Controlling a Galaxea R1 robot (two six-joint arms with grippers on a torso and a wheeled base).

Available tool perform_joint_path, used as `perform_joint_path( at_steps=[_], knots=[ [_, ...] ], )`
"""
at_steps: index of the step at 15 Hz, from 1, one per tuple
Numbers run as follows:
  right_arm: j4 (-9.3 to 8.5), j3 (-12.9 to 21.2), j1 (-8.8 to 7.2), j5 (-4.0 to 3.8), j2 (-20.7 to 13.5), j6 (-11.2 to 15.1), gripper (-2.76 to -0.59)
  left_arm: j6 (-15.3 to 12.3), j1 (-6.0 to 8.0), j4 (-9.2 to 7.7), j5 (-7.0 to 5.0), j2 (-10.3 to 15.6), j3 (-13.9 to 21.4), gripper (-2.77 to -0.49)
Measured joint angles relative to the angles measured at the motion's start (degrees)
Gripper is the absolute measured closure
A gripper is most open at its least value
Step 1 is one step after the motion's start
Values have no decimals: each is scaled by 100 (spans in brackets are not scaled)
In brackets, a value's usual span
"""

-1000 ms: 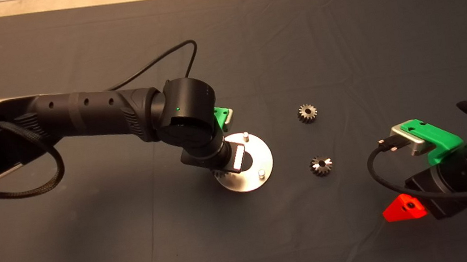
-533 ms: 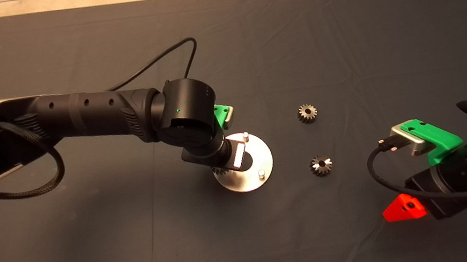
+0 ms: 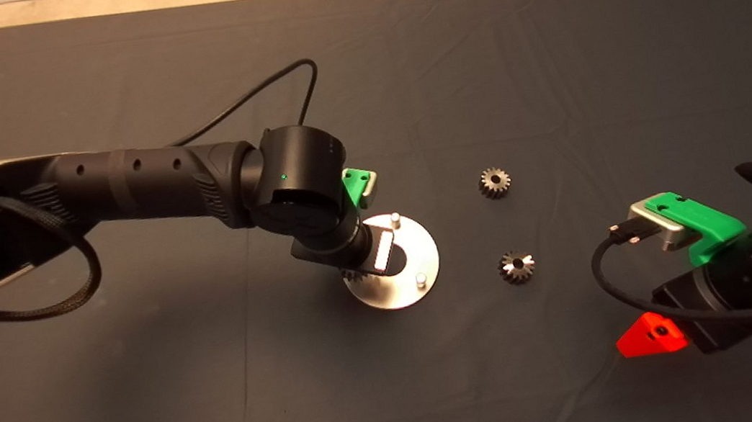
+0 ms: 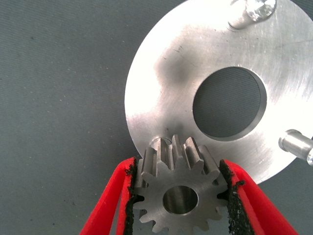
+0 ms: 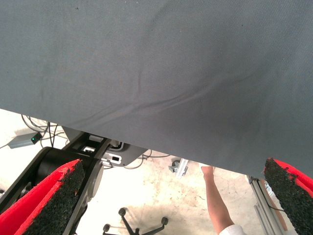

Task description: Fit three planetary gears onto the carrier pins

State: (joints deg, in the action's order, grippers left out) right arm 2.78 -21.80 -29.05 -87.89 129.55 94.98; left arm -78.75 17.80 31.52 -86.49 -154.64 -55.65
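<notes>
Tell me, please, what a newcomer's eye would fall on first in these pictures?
The shiny disc at mid-mat, where the left gripper holds a gear in its jaws at one rim pin. Next, two loose gears lie to the disc's right, and the right gripper waits open at the lower right edge.

Dim, warm light is falling from above in the head view, and the mat [image 3: 547, 72] is darkening toward its edges. Glare is flaring off the disc [image 3: 417, 249]. The arm is casting a soft shadow beneath itself. The left wrist view is staying sharp, with bright highlights glinting on the pins [image 4: 296, 143].

Silver gear [image 4: 178, 198], red fingers [image 4: 110, 205]
</notes>
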Motion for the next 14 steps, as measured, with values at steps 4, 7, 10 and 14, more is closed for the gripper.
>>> perform_joint_path(
  at_steps=[4, 7, 10, 14],
  knots=[
    [0, 0, 0, 0, 0, 0, -275, 0, 0, 0, 11, 6, 4, -105],
    [0, 0, 0, 2, 0, 0, -275, 0, -9, 9, -16, 20, -2, -117],
    [0, 0, 0, 2, 0, 0, -275, 0, -17, 22, -59, 102, -11, -118],
    [1, 0, 2, 0, 0, 0, -275, -3, -19, 24, -57, 244, 67, -118]
  ],
)
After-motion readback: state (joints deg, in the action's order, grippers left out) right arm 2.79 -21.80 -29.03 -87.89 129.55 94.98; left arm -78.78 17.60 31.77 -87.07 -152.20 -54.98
